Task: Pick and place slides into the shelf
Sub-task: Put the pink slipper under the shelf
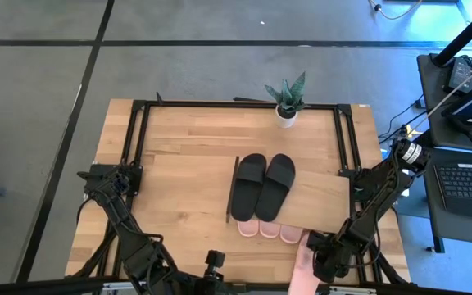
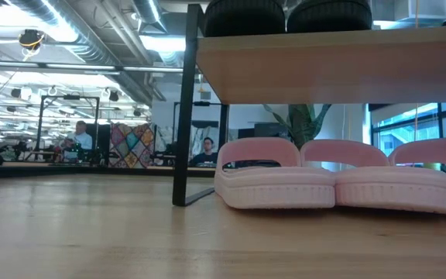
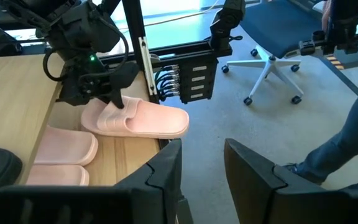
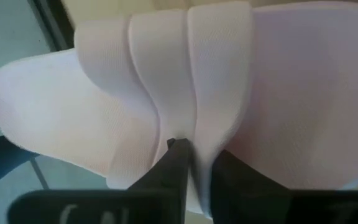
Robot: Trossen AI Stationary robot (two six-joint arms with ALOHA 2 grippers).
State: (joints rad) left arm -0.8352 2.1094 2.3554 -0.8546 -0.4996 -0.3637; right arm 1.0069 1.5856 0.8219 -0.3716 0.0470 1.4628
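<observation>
Two black slides [image 1: 265,187] lie side by side on the left half of the shelf [image 1: 326,195]. Their long sides run from the far side of the tabletop [image 1: 187,135] toward the near side, and they lean a little to one side. The right half of the shelf's top board is bare, so there is open room there.

Three pink slides [image 2: 273,182] sit in a row under the top board, on the tabletop. They touch each other. Their ends stick out a bit past the shelf's near edge. They point the same way as the black ones, far to near.

A fourth pink slide [image 3: 142,118] is at the near right part of the tabletop, just in front of the shelf. It lies flat, strap up, right at the tabletop's edge. Its long side also runs about far to near. The right end effector [image 4: 197,165] is over it, and its fingers are pressed together on a fold of the strap.

The left end effector [image 3: 202,149] waits high above the near edge of the tabletop. Its fingers are apart and hold nothing.

A small plant [image 1: 287,102] stands at the far edge, well apart from the shelf. The far half of the tabletop has lots of bare wood.
</observation>
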